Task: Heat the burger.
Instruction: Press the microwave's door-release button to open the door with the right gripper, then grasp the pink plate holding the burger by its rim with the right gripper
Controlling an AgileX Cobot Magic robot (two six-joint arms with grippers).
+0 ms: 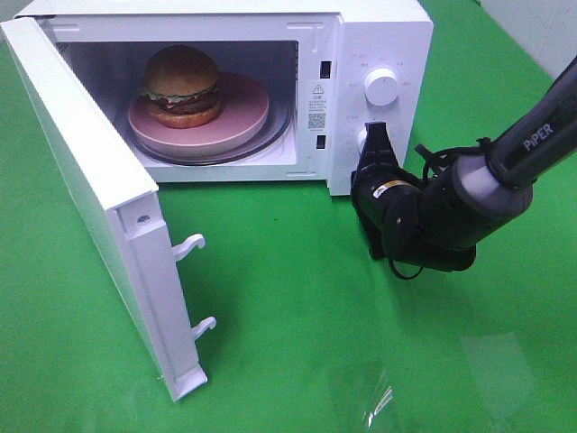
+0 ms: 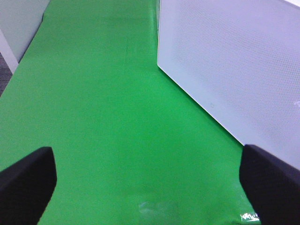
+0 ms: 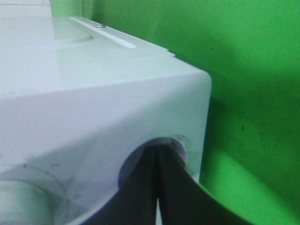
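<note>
The microwave [image 1: 379, 36] stands on the green counter [image 1: 297, 298] with its door [image 1: 86, 180] swung wide toward the left side. Inside it, the burger [image 1: 182, 86] sits upright on a round pink plate [image 1: 243, 117], toward the plate's left half, and the plate rests on the glass turntable [image 1: 279, 135].

The right pincer [image 1: 374, 135] is outside the oven, at the control panel to the right of the cavity and below the upper knob [image 1: 381, 87]. Its two dark fingers [image 3: 140, 187] are pressed together with nothing between them, and their tips meet a round fitting low on the panel. The burger lies to the left of this pincer and farther back, behind the panel's edge, well apart from it.

The left pincer [image 2: 147, 185] hangs over bare counter with its fingers spread wide and nothing between them. The outer face of the open door is just beside it. The burger does not appear in that wrist view, and the open door stands between this pincer and the oven cavity.
</note>
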